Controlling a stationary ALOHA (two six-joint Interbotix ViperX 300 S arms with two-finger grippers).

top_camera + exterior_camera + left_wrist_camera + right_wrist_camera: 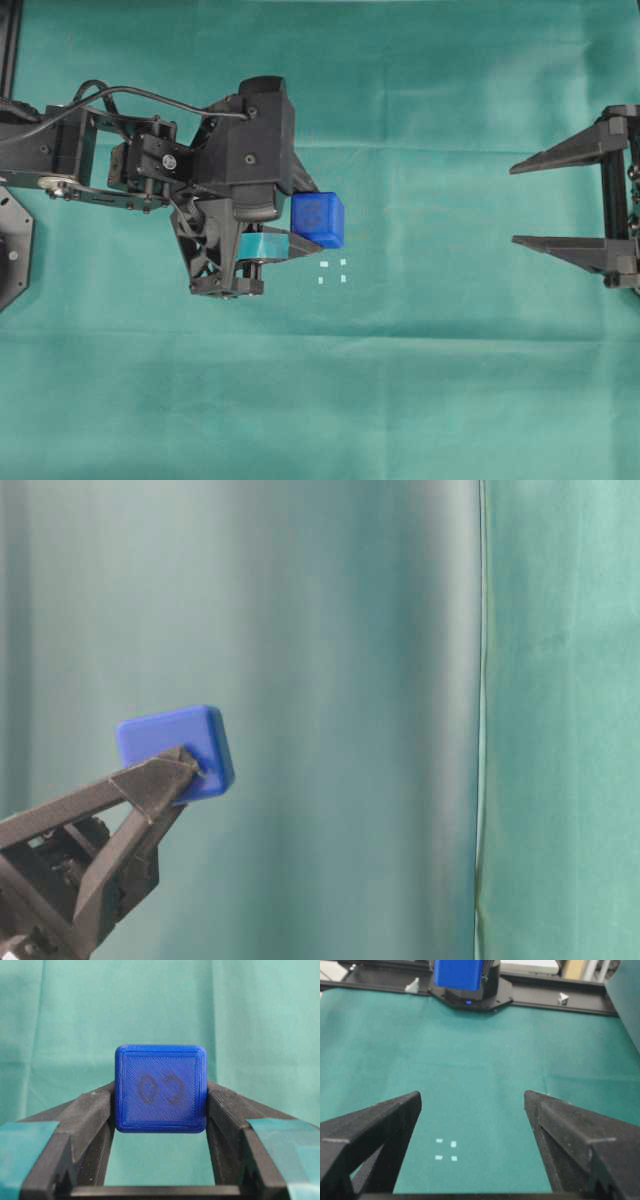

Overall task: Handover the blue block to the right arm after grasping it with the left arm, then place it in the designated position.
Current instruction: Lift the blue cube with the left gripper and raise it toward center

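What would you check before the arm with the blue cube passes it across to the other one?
1. Blue block clamped between both fingers of the left tool: ok.
2. Block lifted clear of the green cloth, as the table-level view shows: ok.
3. Right tool open wide enough for the block: ok.
4. Free block surface for the right fingers to grab: ok, top and front faces are exposed.
5. Two tools close enough to hand over: not ok, a wide gap separates them.
6. Four white marks of the designated position uncovered: ok.
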